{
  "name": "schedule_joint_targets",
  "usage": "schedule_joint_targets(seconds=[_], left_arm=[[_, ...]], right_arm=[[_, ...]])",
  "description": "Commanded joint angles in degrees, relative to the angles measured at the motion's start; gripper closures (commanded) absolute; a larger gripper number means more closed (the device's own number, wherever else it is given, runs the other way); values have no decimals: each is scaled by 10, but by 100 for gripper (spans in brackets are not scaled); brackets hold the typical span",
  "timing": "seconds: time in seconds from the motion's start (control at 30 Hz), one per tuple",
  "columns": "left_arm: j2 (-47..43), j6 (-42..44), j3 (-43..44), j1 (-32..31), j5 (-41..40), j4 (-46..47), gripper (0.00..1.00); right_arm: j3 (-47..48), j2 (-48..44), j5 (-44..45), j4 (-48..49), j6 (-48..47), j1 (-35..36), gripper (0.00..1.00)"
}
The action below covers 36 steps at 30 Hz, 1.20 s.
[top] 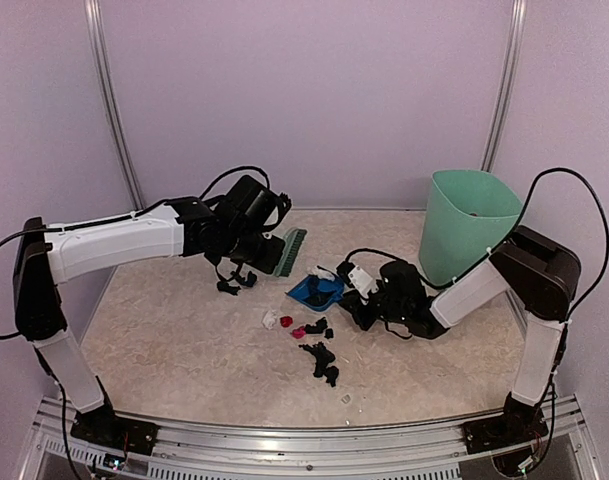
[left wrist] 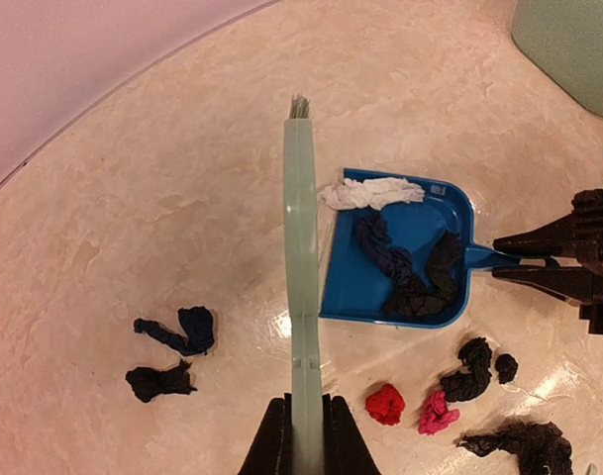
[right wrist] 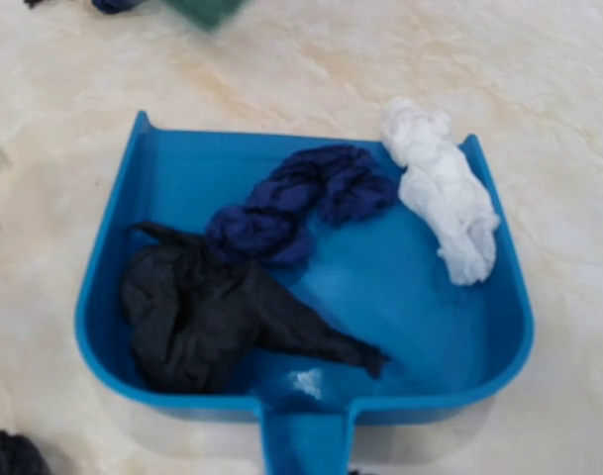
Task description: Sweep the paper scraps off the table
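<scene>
The paper scraps point(left wrist: 172, 332), small crumpled wads that are mostly black with one red, one pink and some white, are split between two places. Three of them, a black, a navy and a white one, lie inside the shallow blue plastic dustpan point(left wrist: 351, 297), with the white wad perched at the pan's far corner. The rest are loose on the beige marbled table point(top: 164, 340).

In the left wrist view, two dark wads sit at about 8 o'clock of the pan, and the red, pink and several black ones lie at 5 to 6 o'clock, beside its side wall rather than before its mouth.

The left gripper point(left wrist: 301, 440) is clenched on the handle of the pale green hand brush point(left wrist: 301, 247), which is held in the air above the pan's open edge. The right gripper point(left wrist: 509, 259) is clamped on the pan's handle. A tall mint-green plastic bin point(top: 469, 225) stands at 2 o'clock of the pan in the top view.

As a judgement, a hard stroke could flick these light wads over the pan. A raised lip would let them slide under it. Tipping the pan could shed the white wad.
</scene>
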Motion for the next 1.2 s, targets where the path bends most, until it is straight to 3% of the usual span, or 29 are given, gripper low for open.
schedule_joint_targets(seconds=[0.0, 0.23, 0.57, 1.17], left_arm=[[-5, -15, 9, 14, -70, 21, 100], [-11, -19, -2, 30, -97, 87, 100], [-86, -26, -113, 86, -71, 197, 100], [-107, -14, -168, 102, -35, 242, 100]], right_arm=[[-23, -3, 18, 48, -5, -2, 100], [-40, -52, 37, 45, 20, -2, 100], [-54, -195, 65, -27, 73, -2, 100], [14, -422, 138, -241, 219, -35, 100]])
